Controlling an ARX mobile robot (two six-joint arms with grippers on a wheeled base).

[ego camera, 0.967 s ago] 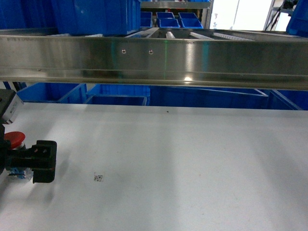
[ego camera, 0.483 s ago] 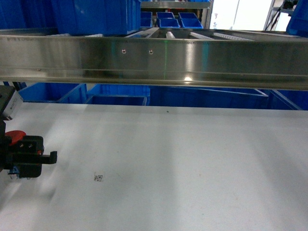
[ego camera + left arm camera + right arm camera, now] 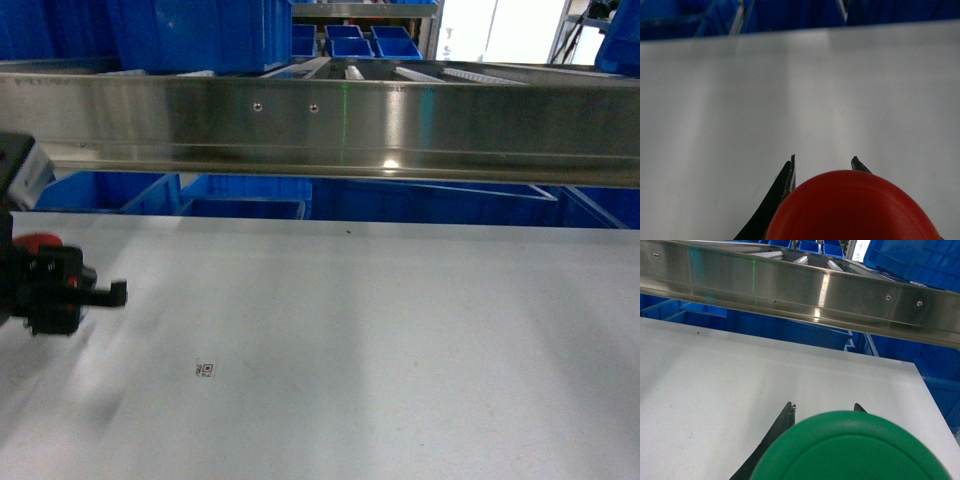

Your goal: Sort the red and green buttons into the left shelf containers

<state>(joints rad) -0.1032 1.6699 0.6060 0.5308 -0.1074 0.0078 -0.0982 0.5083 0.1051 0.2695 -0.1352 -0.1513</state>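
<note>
My left gripper (image 3: 100, 292) hovers at the far left of the white table (image 3: 380, 330), shut on a red button whose red cap (image 3: 35, 241) peeks out above the black jaws. In the left wrist view that red cap (image 3: 855, 210) fills the bottom, with both tips of the left gripper (image 3: 824, 164) showing past it. My right gripper (image 3: 823, 409) is outside the head view. In its own wrist view it is shut on a green button (image 3: 855, 450), whose cap hides most of the jaws. Blue bins (image 3: 110, 190) stand behind the table's far left edge.
A wide steel shelf rail (image 3: 320, 125) runs across above the table's far edge, with more blue bins (image 3: 150, 30) on top. A small printed marker (image 3: 205, 369) lies on the table. The table's right edge (image 3: 935, 405) drops off toward blue bins (image 3: 940, 365).
My left gripper has risen from the table with the red button and turned, its fingers now pointing right. Nothing else has moved.
</note>
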